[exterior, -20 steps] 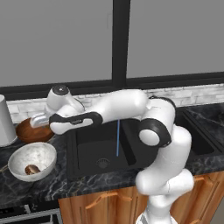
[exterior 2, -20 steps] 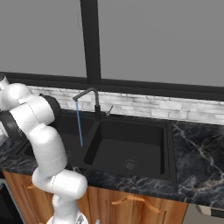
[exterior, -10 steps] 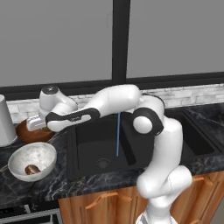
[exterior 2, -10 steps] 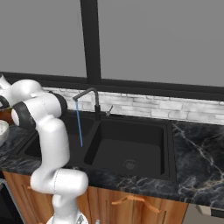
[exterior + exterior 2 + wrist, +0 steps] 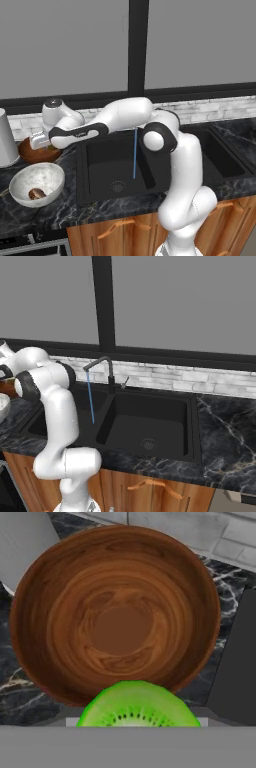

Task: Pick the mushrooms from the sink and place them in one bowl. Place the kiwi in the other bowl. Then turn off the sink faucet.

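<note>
1. The kiwi (image 5: 137,706), a bright green slice with dark seeds, sits right at the tool in the hand view, directly above the near rim of the wooden bowl (image 5: 115,612).
2. The tool (image 5: 39,141) is grasping the kiwi; its tips are hidden behind the fruit in the hand view.
3. The wooden bowl lies just below the tool on the tabletop (image 5: 30,220); its reddish-brown inside holds nothing.
4. The speckled white bowl (image 5: 36,183) stands nearer the camera than the tool, beside the wooden bowl, with 1 mushroom (image 5: 35,193) inside.
5. A grey cylinder (image 5: 7,139) stands just beyond the tool on its far side from the sink.
6. The black double-basin sink (image 5: 145,423) lies on the arm's side of the tool, set into the dark marbled tabletop.
7. The faucet (image 5: 102,370) rises at the sink's back edge, and a thin blue stream of water (image 5: 90,398) falls from its spout into the basin.
8. Behind the tabletop runs a pale brick backsplash (image 5: 190,382), then a dark-framed window (image 5: 102,301) with grey panes.
9. Wooden cabinet fronts (image 5: 150,491) sit below the tabletop.
</note>
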You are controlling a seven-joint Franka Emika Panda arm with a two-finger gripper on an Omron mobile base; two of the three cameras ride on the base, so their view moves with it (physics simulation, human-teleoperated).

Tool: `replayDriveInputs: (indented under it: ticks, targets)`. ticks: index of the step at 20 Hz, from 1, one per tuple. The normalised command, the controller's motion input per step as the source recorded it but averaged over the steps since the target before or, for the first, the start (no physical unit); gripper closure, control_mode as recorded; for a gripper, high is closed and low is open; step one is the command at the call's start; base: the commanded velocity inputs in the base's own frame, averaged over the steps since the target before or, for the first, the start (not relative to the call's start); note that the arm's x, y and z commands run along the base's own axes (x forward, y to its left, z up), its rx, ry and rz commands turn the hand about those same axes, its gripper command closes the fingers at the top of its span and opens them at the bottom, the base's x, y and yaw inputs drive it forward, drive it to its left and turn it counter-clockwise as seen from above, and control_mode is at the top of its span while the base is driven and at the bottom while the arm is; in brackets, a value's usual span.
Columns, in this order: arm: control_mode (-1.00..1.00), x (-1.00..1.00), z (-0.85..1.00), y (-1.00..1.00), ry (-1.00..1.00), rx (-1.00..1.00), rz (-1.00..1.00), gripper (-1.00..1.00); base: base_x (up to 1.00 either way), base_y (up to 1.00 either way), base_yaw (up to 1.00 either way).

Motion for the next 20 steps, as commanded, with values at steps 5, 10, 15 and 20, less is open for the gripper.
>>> replayDriveInputs:
  ticks: [5,10,15,20]
  targets:
    - [-1.0,0.23,-0.2,0.01,0.0,-0.01,0.0,1.0,0.0,0.0,0.0]
    - [-1.0,0.21,-0.22,0.02,0.0,-0.01,0.0,1.0,0.0,0.0,0.0]
    - [-1.0,0.18,-0.19,0.13,0.0,-0.01,0.02,1.0,0.0,0.0,0.0]
    - [-1.0,0.17,-0.15,0.13,0.0,-0.01,0.02,-1.0,0.0,0.0,0.0]
